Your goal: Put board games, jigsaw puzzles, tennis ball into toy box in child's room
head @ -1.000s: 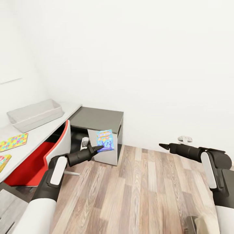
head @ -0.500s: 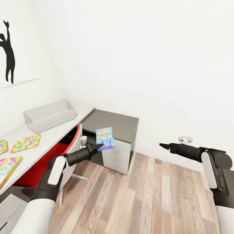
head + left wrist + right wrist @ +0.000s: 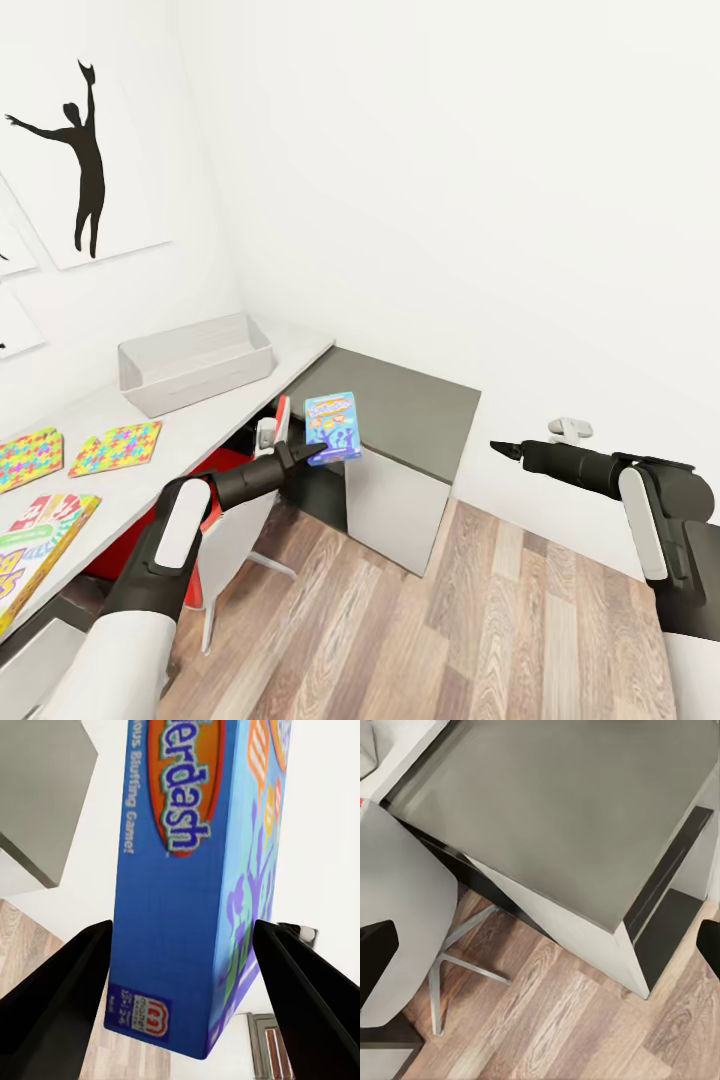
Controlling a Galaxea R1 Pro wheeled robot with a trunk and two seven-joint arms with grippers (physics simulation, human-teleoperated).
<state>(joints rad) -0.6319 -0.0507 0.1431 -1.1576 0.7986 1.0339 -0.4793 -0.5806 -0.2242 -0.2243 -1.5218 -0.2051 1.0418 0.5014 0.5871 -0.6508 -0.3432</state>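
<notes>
while outstretched, left pincer [image 3: 312, 456] (gripping blue box [image 3: 332, 427])

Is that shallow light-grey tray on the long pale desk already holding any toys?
No, the light-grey tray looks empty in the head view, while two multicoloured puzzle squares lie flat on the pale desk beside it.

a black silhouette poster [image 3: 85, 160] of a figure with arms flung up hangs on the white wall [image 3: 450, 180], with the edges of two more posters just beside it. a chair [image 3: 235, 500] with a red seat and white shell sits tucked under the desk, its pale metal legs [image 3: 461, 964] splayed on the wood plank floor [image 3: 450, 630]. a small white fitting [image 3: 568, 428] sits on the robot's right arm.
</notes>
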